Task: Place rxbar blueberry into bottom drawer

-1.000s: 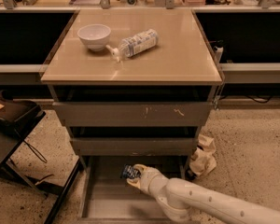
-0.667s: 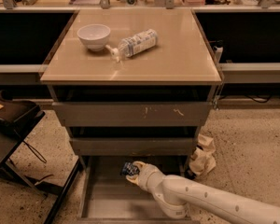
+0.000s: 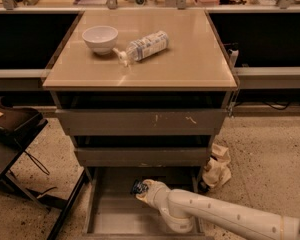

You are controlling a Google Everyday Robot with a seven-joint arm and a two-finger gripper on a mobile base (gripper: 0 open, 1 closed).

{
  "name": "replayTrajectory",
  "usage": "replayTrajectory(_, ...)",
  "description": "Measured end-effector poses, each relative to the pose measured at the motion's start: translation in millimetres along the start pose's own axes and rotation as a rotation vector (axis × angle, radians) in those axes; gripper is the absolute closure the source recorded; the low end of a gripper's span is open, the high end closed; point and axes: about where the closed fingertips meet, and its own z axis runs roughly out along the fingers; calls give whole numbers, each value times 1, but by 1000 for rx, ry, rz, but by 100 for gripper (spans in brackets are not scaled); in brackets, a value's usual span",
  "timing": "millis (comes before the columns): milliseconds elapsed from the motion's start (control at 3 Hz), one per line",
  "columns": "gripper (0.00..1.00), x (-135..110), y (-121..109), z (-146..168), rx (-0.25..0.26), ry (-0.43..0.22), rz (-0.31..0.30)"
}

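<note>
Over the bottom drawer [image 3: 115, 220], pincer [image 3: 142, 190] tight around the rxbar blueberry [image 3: 137, 186].

A white bowl [image 3: 100, 38] sits on the cabinet top [image 3: 190, 61], a bottle [image 3: 146, 45] on its side just beside it (nozzle toward the bowl). A crumpled rag [image 3: 217, 166] lies on the floor [image 3: 272, 149].

1. White arm [image 3: 230, 218] enters from the lower right and stretches leftward, nearly level.
2. Rounded wrist joint [image 3: 162, 198] bends, pointing up-left.
3. Gripper [image 3: 143, 190] sits low over the back of the bottom drawer [image 3: 117, 220].
4. Gripper looks clamped on the rxbar blueberry [image 3: 138, 186], though the wrist partly hides the grip.
</note>
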Motion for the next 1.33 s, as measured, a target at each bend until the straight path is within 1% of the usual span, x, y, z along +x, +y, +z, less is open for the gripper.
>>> replayTrajectory(333,100,77,26,66,-23,122,77)
replayTrajectory(667,100,146,37,107,-4,228,144)
replayTrajectory(1000,100,154,29,112,13,237,158)
replayTrajectory(1333,82,153,30,112,12,237,157)
